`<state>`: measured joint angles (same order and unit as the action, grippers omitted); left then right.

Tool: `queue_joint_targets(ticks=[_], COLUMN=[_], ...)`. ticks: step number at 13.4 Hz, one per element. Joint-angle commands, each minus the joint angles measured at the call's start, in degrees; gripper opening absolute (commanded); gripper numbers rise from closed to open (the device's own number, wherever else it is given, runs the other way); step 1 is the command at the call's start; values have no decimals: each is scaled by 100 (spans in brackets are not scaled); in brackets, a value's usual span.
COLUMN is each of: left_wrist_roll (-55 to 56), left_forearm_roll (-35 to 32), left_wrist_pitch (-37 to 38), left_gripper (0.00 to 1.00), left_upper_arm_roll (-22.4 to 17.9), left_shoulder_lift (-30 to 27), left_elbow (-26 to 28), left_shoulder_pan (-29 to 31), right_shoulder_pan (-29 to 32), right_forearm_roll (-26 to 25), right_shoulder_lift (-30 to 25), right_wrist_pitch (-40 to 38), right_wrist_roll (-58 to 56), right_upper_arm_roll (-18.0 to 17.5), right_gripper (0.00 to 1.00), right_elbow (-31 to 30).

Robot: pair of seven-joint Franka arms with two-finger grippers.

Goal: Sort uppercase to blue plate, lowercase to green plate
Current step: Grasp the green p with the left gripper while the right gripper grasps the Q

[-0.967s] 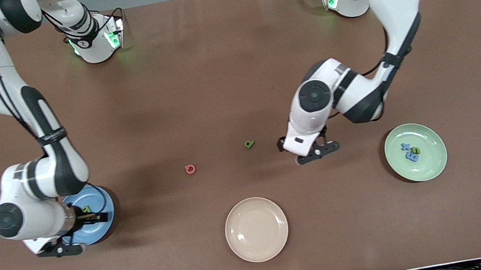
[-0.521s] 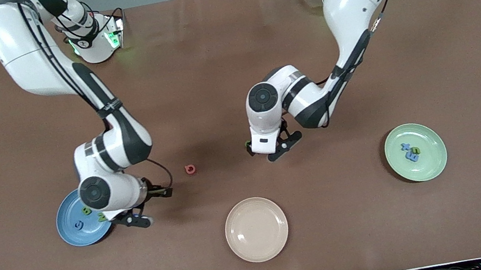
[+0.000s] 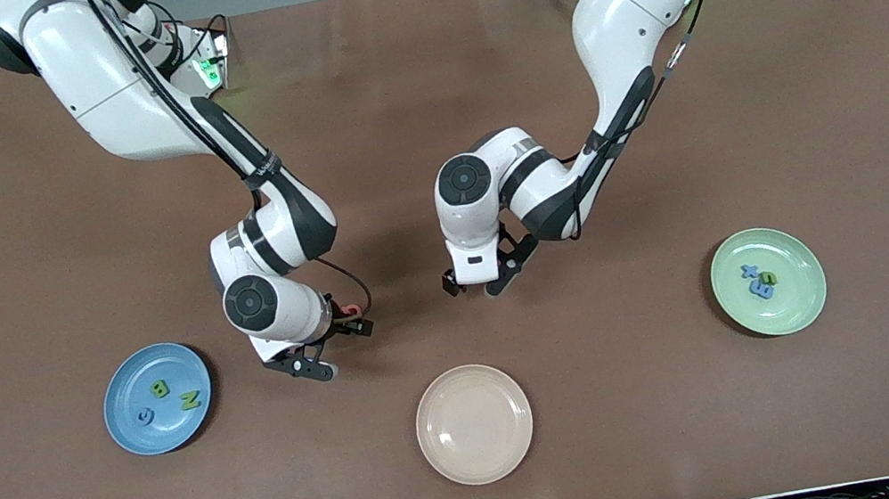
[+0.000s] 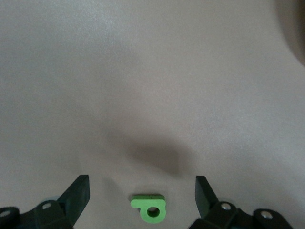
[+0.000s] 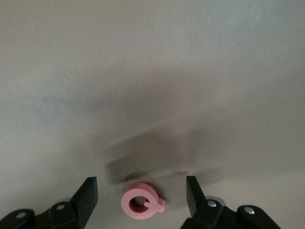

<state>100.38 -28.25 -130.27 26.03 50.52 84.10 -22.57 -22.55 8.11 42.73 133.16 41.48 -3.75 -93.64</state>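
A red round Q-like uppercase letter (image 5: 141,206) lies flat on the brown table, between the spread fingers of my right gripper (image 5: 141,191), which is open just above it. In the front view the red letter (image 3: 347,309) peeks out beside the right gripper (image 3: 339,347). A green P-like letter (image 4: 148,209) lies between the fingers of my open left gripper (image 4: 142,183); the left gripper (image 3: 471,284) hides it from the front camera. The blue plate (image 3: 157,365) holds a green B (image 3: 159,389), a green N (image 3: 189,401) and a blue C (image 3: 145,417). The green plate (image 3: 796,299) carries three small lowercase letters.
A cream plate (image 3: 474,423) sits near the table's front edge, nearer the front camera than both grippers. The two arms reach in side by side around the table's middle, a short gap between their hands.
The right gripper left the blue plate and travelled to the red letter. The left gripper moved from beside the green P-like letter to over it.
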Motion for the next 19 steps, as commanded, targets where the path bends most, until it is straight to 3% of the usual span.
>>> queue_joint_targets(ticks=[1, 5, 7, 12, 15, 19], left_wrist_roll=[69, 61, 52, 52, 69, -194], left_forearm_roll=[-76, -84, -84, -76, -67, -41], left_wrist_pitch=[-16, -25, -34, -139, -183, -192], left_gripper=[95, 90, 88, 83, 61, 2], left_upper_arm_roll=[-45, -45, -45, -45, -45, -45], left_shoulder_lift=[89, 203, 230, 344, 344, 344], left_elbow=[-96, -113, -131, -183, -175, -175], left_shoulder_pan=[-177, -266, -266, -266, -257, -205], right_shoulder_pan=[-83, -162, -162, -144, -83, 495], right_forearm_roll=[112, 103, 86, 77, 60, -169], right_shoulder_lift=[-115, -124, -124, -150, -194, -370], right_wrist_pitch=[96, 87, 87, -18, -19, -45], right_wrist_roll=[70, 9, -175, -501, -510, -1113], right_upper_arm_roll=[-3, -3, 5, 5, 58, 111], right_gripper=[84, 82, 74, 20, 9, 8], right_elbow=[-172, -277, -313, -295, -225, -58])
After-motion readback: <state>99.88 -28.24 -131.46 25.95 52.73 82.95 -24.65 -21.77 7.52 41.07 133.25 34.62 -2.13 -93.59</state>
